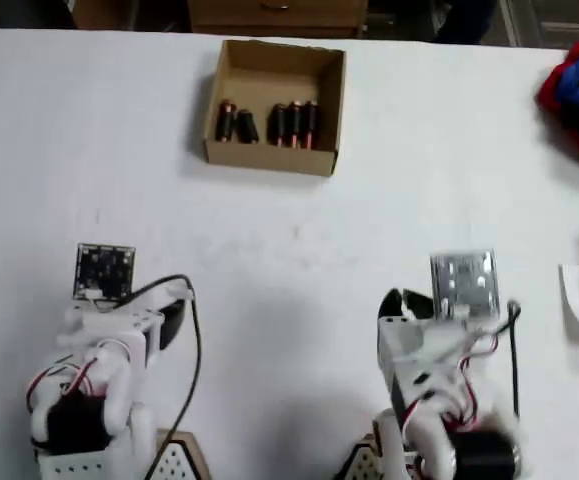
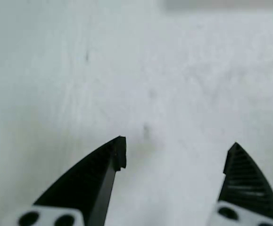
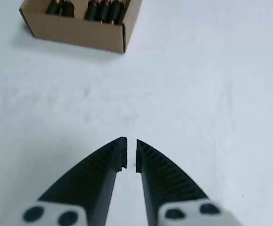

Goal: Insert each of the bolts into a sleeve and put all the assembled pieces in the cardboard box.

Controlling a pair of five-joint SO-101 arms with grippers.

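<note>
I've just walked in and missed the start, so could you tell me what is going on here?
Nothing is being handled right now. At the near edge of the table, the left gripper is open and empty, and the right gripper is shut on nothing. Five dark assembled pieces lie in the cardboard box, so the task looks done.

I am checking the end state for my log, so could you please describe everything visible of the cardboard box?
The cardboard box is small, shallow and open-topped, of plain brown card, no flaps showing. It sits flat on the white table, toward its far edge. Inside lie five dark cylindrical pieces with reddish parts, side by side: a pair, a gap, then three together. Nothing else touches it.
</note>
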